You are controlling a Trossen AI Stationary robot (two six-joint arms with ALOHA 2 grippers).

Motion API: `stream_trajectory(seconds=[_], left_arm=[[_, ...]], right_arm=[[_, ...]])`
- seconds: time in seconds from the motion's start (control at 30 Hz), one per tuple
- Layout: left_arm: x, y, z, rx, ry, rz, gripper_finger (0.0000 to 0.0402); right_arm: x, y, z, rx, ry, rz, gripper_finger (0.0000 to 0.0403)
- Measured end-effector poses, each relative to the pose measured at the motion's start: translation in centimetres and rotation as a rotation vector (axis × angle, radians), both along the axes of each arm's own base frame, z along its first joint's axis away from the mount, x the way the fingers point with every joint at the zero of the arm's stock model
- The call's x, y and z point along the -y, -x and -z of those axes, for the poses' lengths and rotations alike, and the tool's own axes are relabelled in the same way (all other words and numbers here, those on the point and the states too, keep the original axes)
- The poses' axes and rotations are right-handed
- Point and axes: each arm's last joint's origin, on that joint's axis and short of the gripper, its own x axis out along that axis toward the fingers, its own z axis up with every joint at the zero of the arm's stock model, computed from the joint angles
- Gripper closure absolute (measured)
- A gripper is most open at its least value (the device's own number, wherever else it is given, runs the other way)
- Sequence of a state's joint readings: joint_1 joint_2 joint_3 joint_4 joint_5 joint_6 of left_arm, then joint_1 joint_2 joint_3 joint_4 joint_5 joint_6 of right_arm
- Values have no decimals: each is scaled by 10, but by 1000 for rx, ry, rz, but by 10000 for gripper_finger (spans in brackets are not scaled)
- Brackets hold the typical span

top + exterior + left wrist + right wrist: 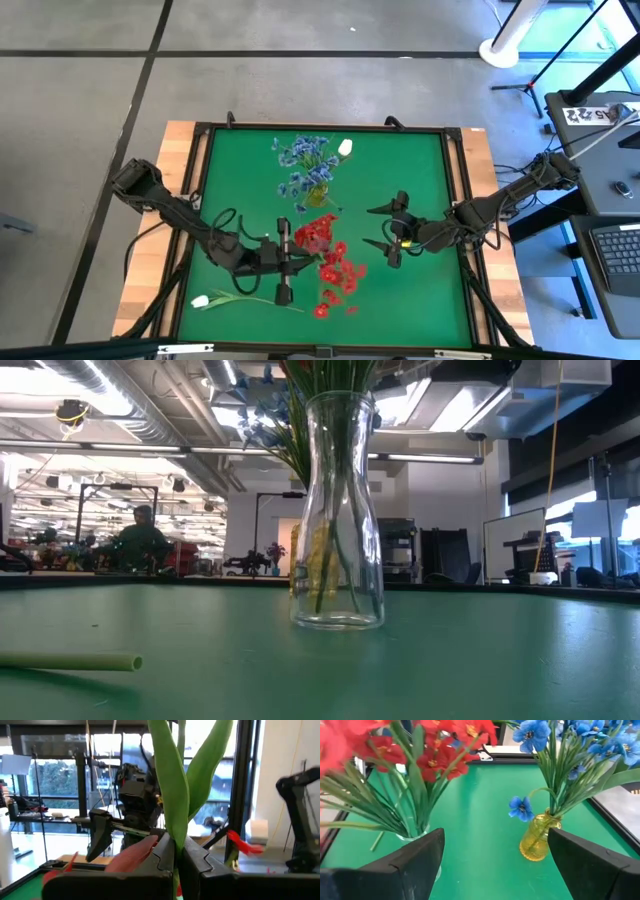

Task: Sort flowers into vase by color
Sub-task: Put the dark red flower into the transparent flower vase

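My left gripper [298,252] hangs over the table's middle, shut on a green-leaved flower whose pink bud [317,232] shows beside it. Just right of it, red flowers [340,272] stand in a clear vase [338,510]. Blue flowers [305,160] fill a yellow vase [537,837] farther back, with a white bud [345,148] at their edge. A white flower [200,300] lies flat on the mat at the near left, and its cut stem end [70,660] shows in the low view. My right gripper [385,230] hovers open to the right of both vases, facing them. My left gripper pinches the flower's green leaves and stem [176,832] between its two shut fingers. The fingers come about level from the table's left. The leaves stick out past the fingertips, the pink bud [131,859] shows blurred beside one finger, and the flower is lifted clear of the table.
A black frame [320,128] borders the green mat. Bare mat lies at the far left and along the right side. The low view looks past the table into a room where a person sits far off.
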State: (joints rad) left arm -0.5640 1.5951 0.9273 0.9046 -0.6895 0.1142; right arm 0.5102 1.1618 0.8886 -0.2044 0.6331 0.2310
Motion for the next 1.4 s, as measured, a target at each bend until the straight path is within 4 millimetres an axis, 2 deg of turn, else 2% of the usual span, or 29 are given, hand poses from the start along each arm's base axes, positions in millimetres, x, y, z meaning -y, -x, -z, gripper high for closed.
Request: stream_trajectory(seconds=[0.13,0.27,0.67,0.77,0.87,1.0,1.17,1.4], left_arm=[[-7,11,16,48,36,2,401],[-10,15,32,12,33,2,402],[-16,14,45,-61,40,-5,401],[-18,12,49,-89,49,-26,391],[-23,11,51,-104,91,-96,369],[-24,9,53,-128,94,-100,323],[-14,8,51,-186,61,-77,250],[3,10,37,-234,26,-88,160]], right_arm=[[0,-1,-1,11,-8,-5,49],[-1,-1,-3,25,-9,-8,49],[-1,-3,-7,68,-15,-6,49],[-1,-3,-7,73,-15,-7,49],[-2,-3,-8,77,-17,-7,49],[-2,-3,-8,77,-16,-7,49],[-2,-3,-8,77,-16,-7,49],[-2,-3,-8,76,-16,-8,49]])
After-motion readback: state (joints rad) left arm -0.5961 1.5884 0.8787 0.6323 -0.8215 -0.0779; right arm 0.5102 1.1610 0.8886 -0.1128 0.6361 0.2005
